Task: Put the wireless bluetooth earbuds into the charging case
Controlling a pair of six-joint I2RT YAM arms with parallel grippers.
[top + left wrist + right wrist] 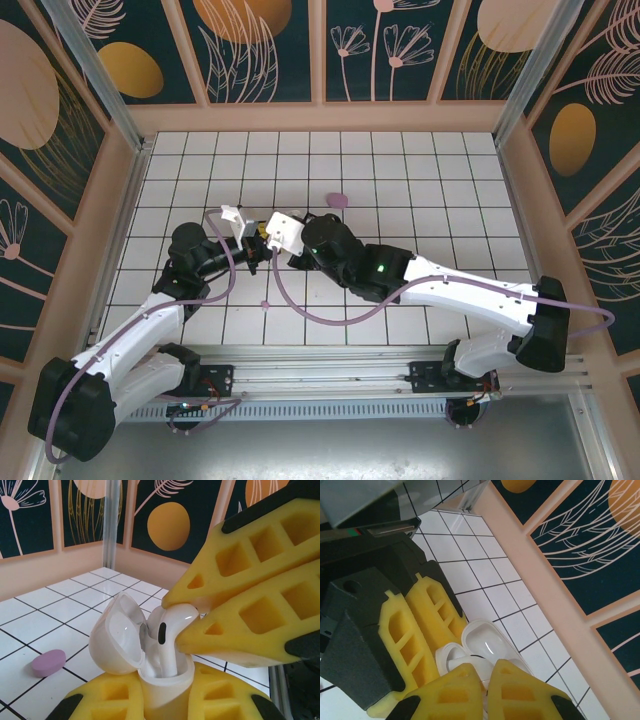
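The left gripper, with its yellow latticed fingers closed, is clamping the lower body of the glossy white flip-top charging case, which is standing upright above the white gridded table with its rounded lid hanging open to the left. The right gripper is pinching the bulbous head of a glossy white wireless earbud between its own yellow fingertips, jaws closed on it, and is holding it directly over the case with the stem pointing down into the near socket. The stem is already sitting partway inside the opening, while the head and its dark sensor patch are standing proud of the rim, so this earbud is looking partly inserted rather than seated. What seems to be remaining is pressing it down until it is lying flush, then letting go. Something white is showing behind it in the case, but whether that is a second earbud I cannot tell. A flat purple oval disc is lying on the table, well apart from the case
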